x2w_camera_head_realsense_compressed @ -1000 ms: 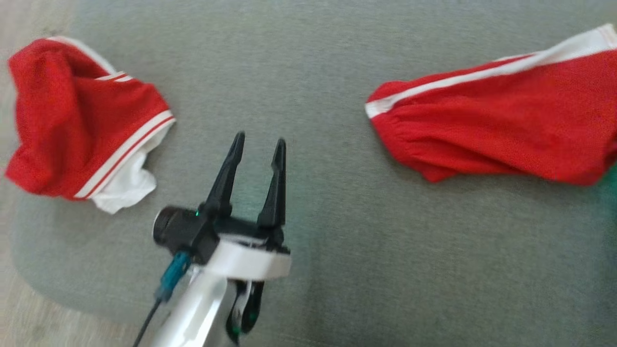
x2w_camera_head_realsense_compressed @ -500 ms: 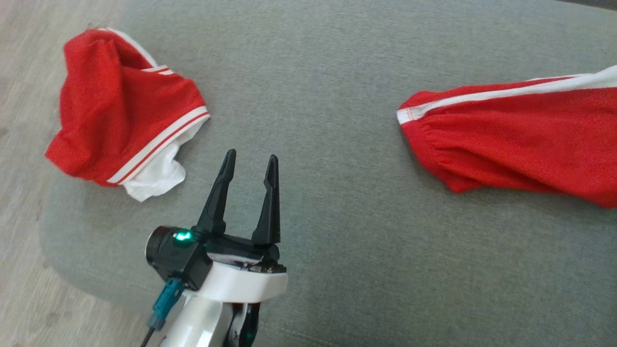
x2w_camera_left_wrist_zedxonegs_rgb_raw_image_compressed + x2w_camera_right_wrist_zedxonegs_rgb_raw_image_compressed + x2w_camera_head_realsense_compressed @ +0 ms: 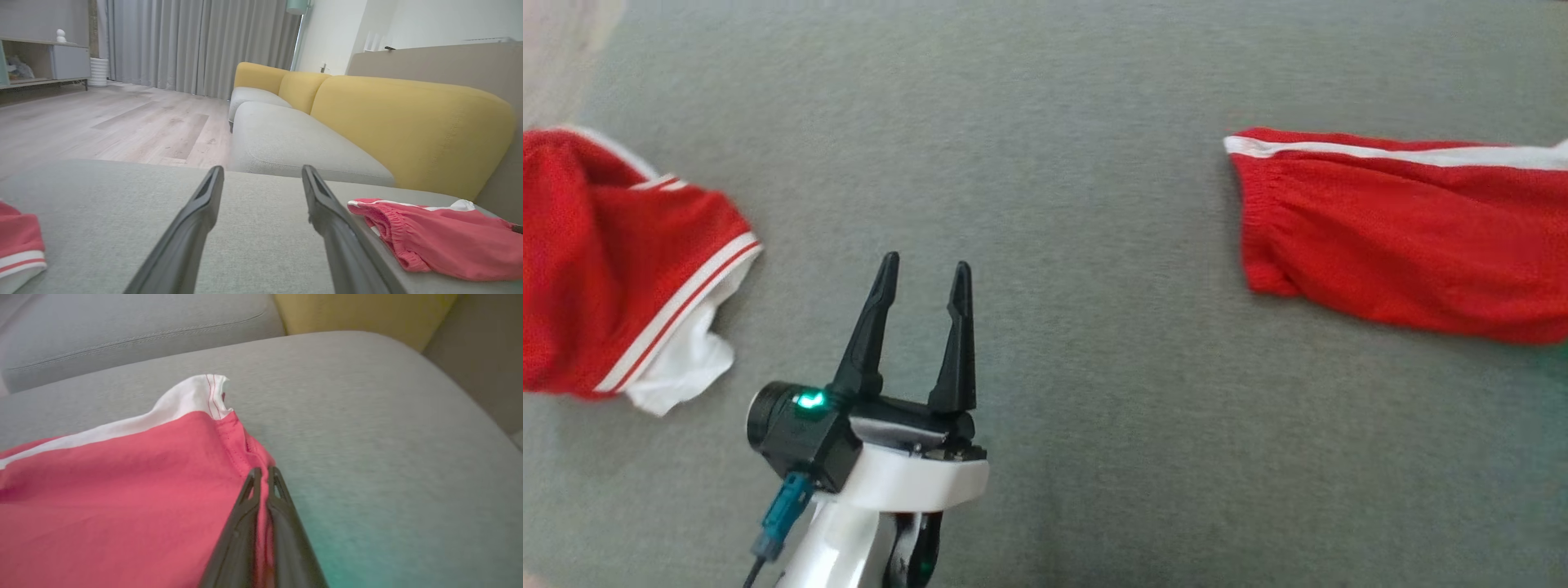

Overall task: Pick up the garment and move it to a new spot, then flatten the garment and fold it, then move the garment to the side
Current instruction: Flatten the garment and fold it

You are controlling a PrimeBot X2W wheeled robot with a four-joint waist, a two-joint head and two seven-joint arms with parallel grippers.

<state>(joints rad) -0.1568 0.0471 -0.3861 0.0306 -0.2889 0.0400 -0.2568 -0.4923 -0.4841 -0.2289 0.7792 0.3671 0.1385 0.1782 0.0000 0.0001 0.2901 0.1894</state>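
Observation:
A red garment with a white side stripe (image 3: 1405, 237) lies stretched across the right of the grey cushion (image 3: 1078, 392), running off the head view's right edge. In the right wrist view my right gripper (image 3: 264, 470) is shut on the edge of this garment (image 3: 122, 486), close to its white corner. My left gripper (image 3: 926, 263) hovers open over bare cushion at lower left, nothing between its fingers. The left wrist view shows that gripper (image 3: 262, 169) well apart from the garment's gathered end (image 3: 441, 241).
A second red garment with white stripes and white lining (image 3: 613, 269) lies crumpled at the cushion's left edge. A yellow-backed sofa (image 3: 367, 110) stands beyond the cushion, with wooden floor (image 3: 102, 126) to its left.
The head camera has shifted. The right garment now lies straighter and flatter than before, with its gathered end drawn further right of my left gripper. The left gripper stays open.

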